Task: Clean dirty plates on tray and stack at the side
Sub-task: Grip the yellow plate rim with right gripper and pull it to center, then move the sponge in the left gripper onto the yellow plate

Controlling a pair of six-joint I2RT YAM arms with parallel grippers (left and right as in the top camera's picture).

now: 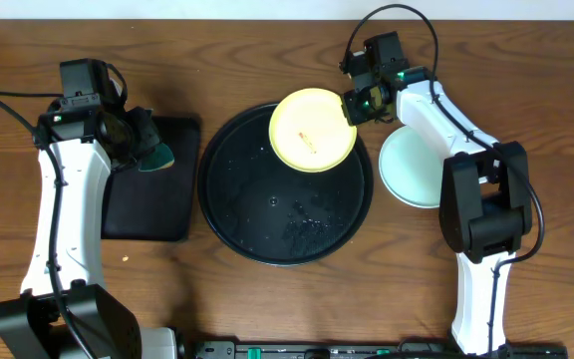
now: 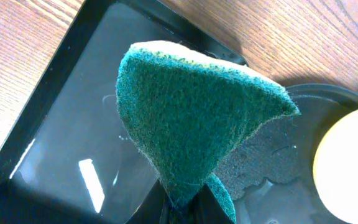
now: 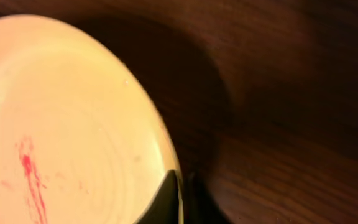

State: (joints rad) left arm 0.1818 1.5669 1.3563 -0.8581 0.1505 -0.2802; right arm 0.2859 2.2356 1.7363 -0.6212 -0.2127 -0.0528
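Left jaws pinch the sponge (image 1: 155, 152) above the small tray (image 1: 157, 214). Right jaws clamp the yellow plate (image 1: 312, 130) by its right rim, smeared face up, overlapping the round tray's (image 1: 237, 214) far edge. Rightward, a mint plate (image 1: 412, 170) lies clear on the tabletop (image 1: 566, 299).

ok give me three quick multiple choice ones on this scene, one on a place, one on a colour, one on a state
1. The smear on the yellow plate is
A green
B red
C black

2. The mint plate lies
A on the table, right of the round tray
B inside that tray
C on top of the yellow plate

3. The left gripper is
A open and empty
B shut on a plate
C shut on the sponge

Answers:
1 B, since the right wrist view shows red streaks on the plate.
2 A, since the overhead view shows it on bare wood beside the tray.
3 C, since the left wrist view shows the sponge pinched between the fingers.
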